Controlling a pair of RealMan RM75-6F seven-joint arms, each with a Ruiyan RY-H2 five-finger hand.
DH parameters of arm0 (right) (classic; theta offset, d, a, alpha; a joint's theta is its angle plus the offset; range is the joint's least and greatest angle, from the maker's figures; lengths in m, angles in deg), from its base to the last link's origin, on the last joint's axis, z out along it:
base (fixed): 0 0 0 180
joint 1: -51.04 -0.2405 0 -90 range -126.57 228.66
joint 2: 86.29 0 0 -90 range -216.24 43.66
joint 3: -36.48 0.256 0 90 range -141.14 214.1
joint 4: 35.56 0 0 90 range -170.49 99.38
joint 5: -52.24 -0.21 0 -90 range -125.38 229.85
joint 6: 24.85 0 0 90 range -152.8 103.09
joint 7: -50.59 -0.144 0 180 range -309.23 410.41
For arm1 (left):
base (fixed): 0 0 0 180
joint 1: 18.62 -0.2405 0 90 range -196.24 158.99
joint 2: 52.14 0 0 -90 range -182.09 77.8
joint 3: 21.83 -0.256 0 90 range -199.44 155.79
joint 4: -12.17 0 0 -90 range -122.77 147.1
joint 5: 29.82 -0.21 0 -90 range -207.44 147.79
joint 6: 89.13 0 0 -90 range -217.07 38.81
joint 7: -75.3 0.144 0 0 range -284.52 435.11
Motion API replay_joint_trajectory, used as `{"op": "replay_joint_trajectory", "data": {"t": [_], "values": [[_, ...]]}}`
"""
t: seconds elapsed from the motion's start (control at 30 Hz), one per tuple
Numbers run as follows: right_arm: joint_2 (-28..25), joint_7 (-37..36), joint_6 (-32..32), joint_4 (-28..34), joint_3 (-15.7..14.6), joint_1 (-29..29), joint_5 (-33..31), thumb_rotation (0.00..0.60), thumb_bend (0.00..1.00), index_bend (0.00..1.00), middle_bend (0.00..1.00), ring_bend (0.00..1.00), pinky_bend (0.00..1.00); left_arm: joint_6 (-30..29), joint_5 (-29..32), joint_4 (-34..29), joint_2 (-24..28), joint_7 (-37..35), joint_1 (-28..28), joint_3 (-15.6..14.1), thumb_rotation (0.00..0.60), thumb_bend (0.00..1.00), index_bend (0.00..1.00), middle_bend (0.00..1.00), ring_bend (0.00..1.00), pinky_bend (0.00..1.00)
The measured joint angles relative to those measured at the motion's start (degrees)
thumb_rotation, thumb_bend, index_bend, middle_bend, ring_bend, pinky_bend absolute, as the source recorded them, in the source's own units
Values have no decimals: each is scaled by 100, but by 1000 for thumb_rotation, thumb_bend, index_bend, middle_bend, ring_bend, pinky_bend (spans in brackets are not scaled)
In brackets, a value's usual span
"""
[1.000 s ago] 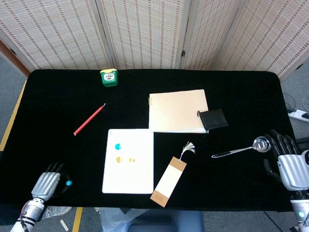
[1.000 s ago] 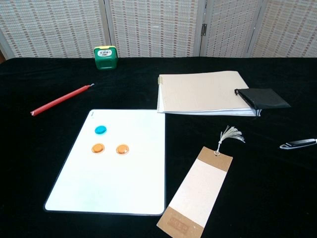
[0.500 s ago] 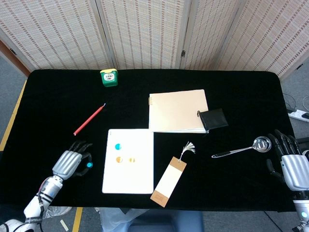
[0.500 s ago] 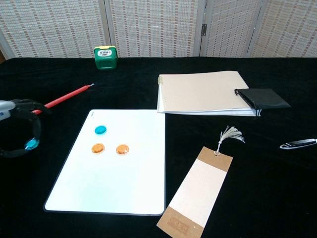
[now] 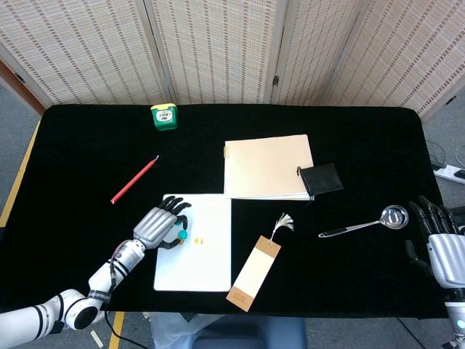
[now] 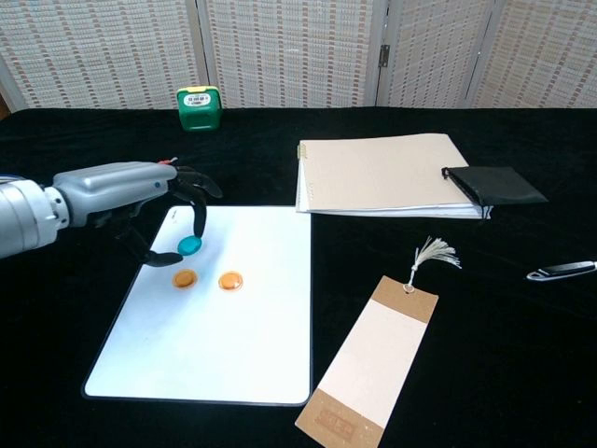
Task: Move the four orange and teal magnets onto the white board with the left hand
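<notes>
Chest view: notebook beside white board.

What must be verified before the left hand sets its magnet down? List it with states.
1. Grip: ok. The left hand pinches a teal magnet at its fingertips.
2. Position: ok. The hand is over the board's upper left part.
3. Free spot below: cannot tell. The hand hides the board under it, and two orange magnets lie close by.
4. Orange magnets on the board: ok, both lie flat.
5. Fourth magnet: ok, a second teal one lies on the board.
6. Right hand: ok, open at the table's right edge beside the spoon, far from the board.
</notes>
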Motion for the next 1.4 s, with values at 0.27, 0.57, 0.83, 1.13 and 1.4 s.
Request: {"op": "replay_joint_trajectory", "data": {"t": [0.27,0.57,0.83,1.13,1.4], "values": [[-6,-15,22,-24,8,5,-35,600,529,0,20,0,0,403,567,338,-363,273,407,197,600,370,494,152,0,0],[2,-43,27,-60,16,26,-73,600,529,0,21,0,0,706,1567,845,-822,889,911,325,600,370,489,152,0,0],[1,-74,11,-85,19,61,-106,600,529,0,21,0,0,752,2017,1000,-935,1103,1165,324,600,371,480,152,0,0],[-7,-91,6,-98,27,83,-126,600,529,0,21,0,0,723,2360,1077,-960,1255,1323,237,600,366,364,146,0,0],[-46,-81,-8,-60,51,78,-115,600,529,0,21,0,0,349,2208,660,-662,833,1143,306,600,366,229,134,0,0]]}}
